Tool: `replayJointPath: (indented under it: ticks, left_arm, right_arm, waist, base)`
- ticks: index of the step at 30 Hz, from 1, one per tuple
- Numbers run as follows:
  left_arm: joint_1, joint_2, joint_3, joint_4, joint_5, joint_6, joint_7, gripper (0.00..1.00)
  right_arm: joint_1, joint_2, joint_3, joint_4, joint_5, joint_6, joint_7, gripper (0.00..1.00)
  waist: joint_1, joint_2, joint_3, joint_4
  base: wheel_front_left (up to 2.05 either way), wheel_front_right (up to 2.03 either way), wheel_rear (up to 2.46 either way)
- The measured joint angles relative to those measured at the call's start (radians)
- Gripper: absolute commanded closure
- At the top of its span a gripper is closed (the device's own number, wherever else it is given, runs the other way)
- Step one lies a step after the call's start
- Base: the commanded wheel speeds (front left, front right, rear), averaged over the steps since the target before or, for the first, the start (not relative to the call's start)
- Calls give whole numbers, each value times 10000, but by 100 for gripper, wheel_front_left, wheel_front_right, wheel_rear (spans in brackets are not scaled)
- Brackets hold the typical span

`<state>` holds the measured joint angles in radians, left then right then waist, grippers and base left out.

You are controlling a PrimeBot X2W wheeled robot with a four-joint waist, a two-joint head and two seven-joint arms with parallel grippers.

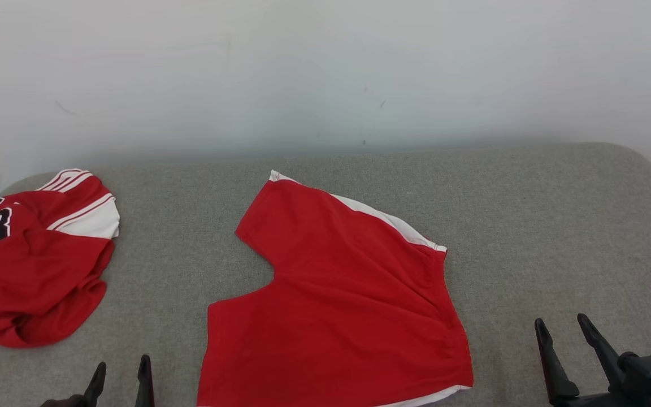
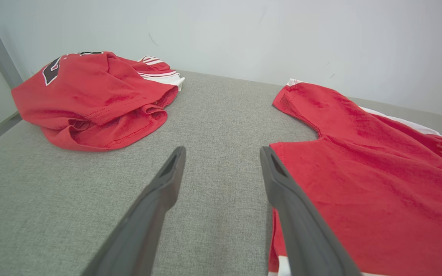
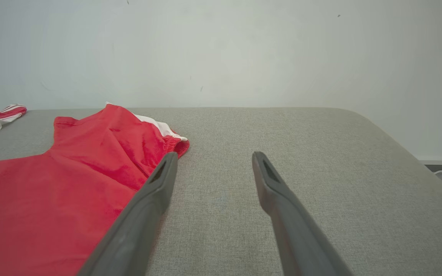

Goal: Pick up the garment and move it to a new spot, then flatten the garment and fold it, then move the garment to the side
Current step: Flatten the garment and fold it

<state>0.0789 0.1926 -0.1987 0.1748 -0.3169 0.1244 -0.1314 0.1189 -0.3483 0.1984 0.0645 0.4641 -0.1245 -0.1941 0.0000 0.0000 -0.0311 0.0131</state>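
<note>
The garment [image 1: 337,305], red shorts with white side stripes, lies spread flat on the grey fabric table [image 1: 529,226], waistband to the right. In the left wrist view the garment [image 2: 378,184] is just right of my left gripper [image 2: 223,150], whose right finger overlaps the leg hem. My left gripper [image 1: 122,364] stands open near the table's front edge, empty. My right gripper [image 1: 561,320] is open and empty too, to the right of the waistband. In the right wrist view the garment [image 3: 52,191] lies left of the right gripper [image 3: 214,154].
A crumpled red jersey [image 1: 31,265] with black numbers and white trim sits at the table's far left, also seen as the jersey [image 2: 94,96] ahead of my left gripper. A pale wall backs the table. The table's right corner [image 3: 397,145] is rounded.
</note>
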Motion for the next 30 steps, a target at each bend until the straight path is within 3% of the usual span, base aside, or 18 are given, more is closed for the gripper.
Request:
replayJointPath:
  ticks: [30]
  left_arm:
    - [192,-134,184,-466,366,0,598,0]
  right_arm:
    - [164,148,-67,-173,-192,0,408,0]
  waist:
    - [0,0,-59,52]
  base:
    - [0,0,0]
